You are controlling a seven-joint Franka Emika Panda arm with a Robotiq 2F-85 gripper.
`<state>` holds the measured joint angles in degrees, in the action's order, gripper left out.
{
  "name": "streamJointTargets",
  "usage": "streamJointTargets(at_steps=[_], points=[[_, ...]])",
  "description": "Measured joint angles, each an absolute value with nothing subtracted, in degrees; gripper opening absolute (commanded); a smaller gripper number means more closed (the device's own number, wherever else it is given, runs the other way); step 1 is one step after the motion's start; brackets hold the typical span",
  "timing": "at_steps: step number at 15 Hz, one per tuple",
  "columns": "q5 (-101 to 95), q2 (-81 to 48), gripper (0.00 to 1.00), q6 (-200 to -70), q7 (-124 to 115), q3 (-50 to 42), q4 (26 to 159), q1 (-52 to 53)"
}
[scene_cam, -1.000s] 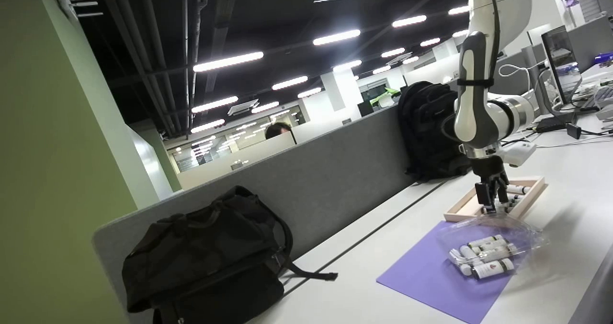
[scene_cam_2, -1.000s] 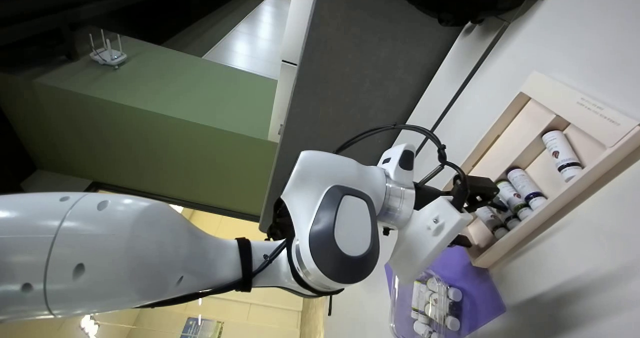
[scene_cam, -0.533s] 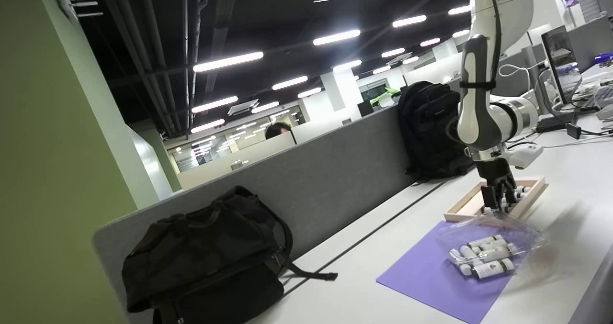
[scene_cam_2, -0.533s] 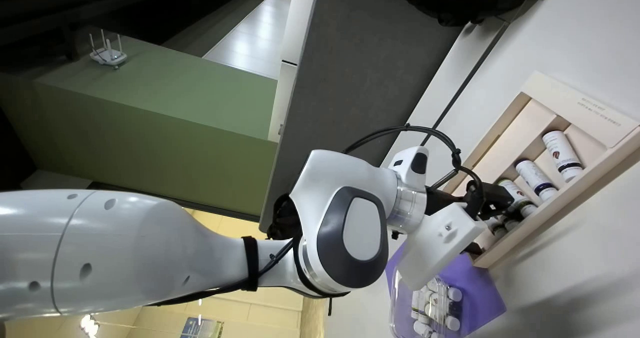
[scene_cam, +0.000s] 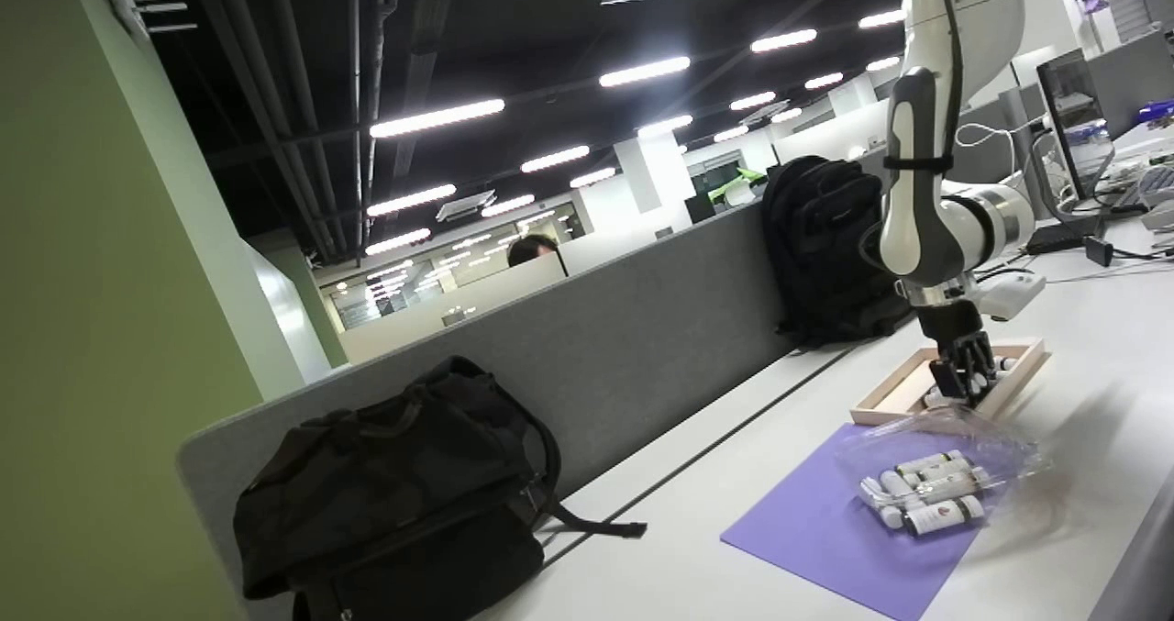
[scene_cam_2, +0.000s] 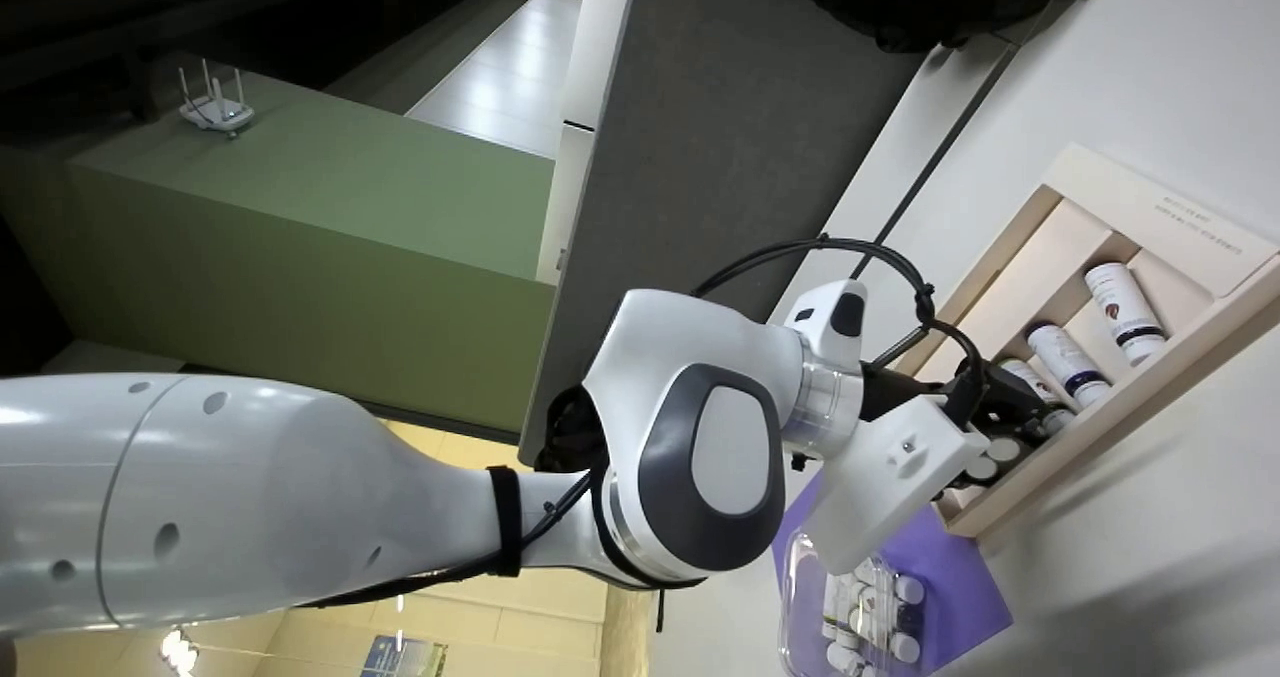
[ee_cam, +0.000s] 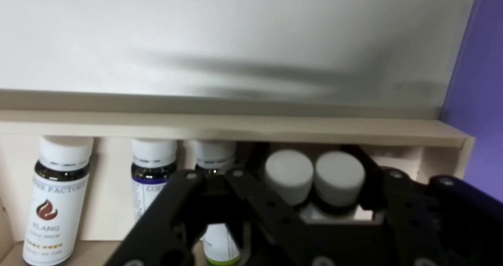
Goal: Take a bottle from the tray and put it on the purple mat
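My gripper (scene_cam: 963, 388) is low inside the light-wood tray (scene_cam: 1020, 384). In the wrist view the gripper (ee_cam: 312, 171) is closing on two bottles side by side; their white caps (ee_cam: 289, 175) face up towards the camera. Their bodies are mostly hidden by the fingers. The caps (scene_cam_2: 1003, 449) also show between the fingers in an exterior view. Other bottles lie in the tray: one with a flame label (ee_cam: 57, 203), one with a blue band (ee_cam: 149, 179) and one with a green band (ee_cam: 220, 242). The purple mat (scene_cam: 816, 529) lies beside the tray.
A clear plastic container (scene_cam_2: 795, 607) with several bottles (scene_cam: 945, 514) sits on the mat close to the tray. A grey partition (scene_cam: 642, 346) runs behind the desk. Black backpacks (scene_cam: 394, 502) stand along it. A monitor (scene_cam: 1073, 126) and cables are beyond the tray.
My gripper has moved further along the tray and lower. Its fingers are closing around two bottles, whose caps now tip up between them.
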<state>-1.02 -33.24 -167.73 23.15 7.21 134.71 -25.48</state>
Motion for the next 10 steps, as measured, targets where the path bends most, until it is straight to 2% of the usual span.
streamJointTargets(at_steps=[4, 10], points=[[-1.0, -33.1, 0.02, -167.6, 23.2, 7.2, 134.6, -25.2], [-1.0, -29.9, 0.0, -166.9, 23.2, 7.6, 133.9, -24.3]])
